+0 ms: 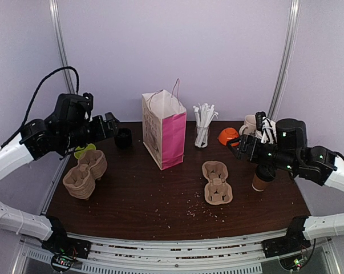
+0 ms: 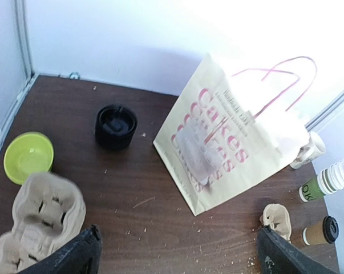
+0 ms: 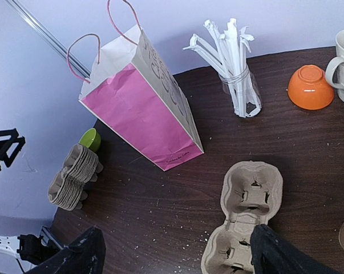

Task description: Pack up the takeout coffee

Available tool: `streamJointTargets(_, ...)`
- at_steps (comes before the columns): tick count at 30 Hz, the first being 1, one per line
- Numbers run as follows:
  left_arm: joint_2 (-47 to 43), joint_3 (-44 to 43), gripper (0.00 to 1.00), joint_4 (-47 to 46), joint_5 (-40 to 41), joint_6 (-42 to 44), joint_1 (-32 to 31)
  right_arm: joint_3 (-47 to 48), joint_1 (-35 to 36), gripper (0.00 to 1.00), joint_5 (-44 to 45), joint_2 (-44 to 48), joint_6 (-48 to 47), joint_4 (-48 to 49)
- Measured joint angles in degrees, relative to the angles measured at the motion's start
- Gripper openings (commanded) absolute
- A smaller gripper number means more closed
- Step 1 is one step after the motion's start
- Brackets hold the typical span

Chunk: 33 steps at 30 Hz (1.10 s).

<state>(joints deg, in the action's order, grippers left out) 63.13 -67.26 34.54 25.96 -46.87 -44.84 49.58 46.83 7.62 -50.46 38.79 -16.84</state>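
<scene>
coffee (image 2: 319, 232): small brown paper cup, black dome lid, upright near the tabletop (image 1: 137, 200) right edge, toward the front. top view: the right arm (image 1: 308, 160) covers part of the lid, the rest shows above the brown lower body. right wrist view: just a dark sliver cut off at the frame's right edge, no detail. left wrist view: whole cup but tiny, just beside the carrier (image 2: 277, 220). left gripper (image 2: 177, 237): fingers wide apart, nothing between, over the back-left corner. right gripper (image 3: 174, 240): fingers spread too, holding nothing, near the coffee, not touching.
</scene>
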Motion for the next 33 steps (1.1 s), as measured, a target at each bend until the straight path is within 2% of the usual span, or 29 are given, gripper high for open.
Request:
streamJointTargets(9,21.9,-20.0,0.94,-4.2,-0.3,10.3,0.0,0.0,-0.1,0.91,0.0,-2.1,-0.3,1.0)
streamJointTargets(16,34.7,-34.2,0.82,-3.1,0.0,17.6,0.0,0.9,-0.6,0.91,-0.1,-3.6,-1.4,1.3)
streamJointTargets(23,42.1,-45.7,0.59,-2.1,0.5,24.1,1.0,1.8,-1.1,0.91,-0.1,-4.4,-2.1,2.0)
streamJointTargets(28,45.5,-49.9,0.56,-0.9,0.7,27.4,1.4,1.9,-1.5,0.91,-0.1,-4.8,-2.6,2.1)
streamJointTargets(33,47.9,-50.6,0.45,0.3,0.2,29.4,1.7,2.1,-1.9,0.91,-0.1,-4.8,-2.8,2.1)
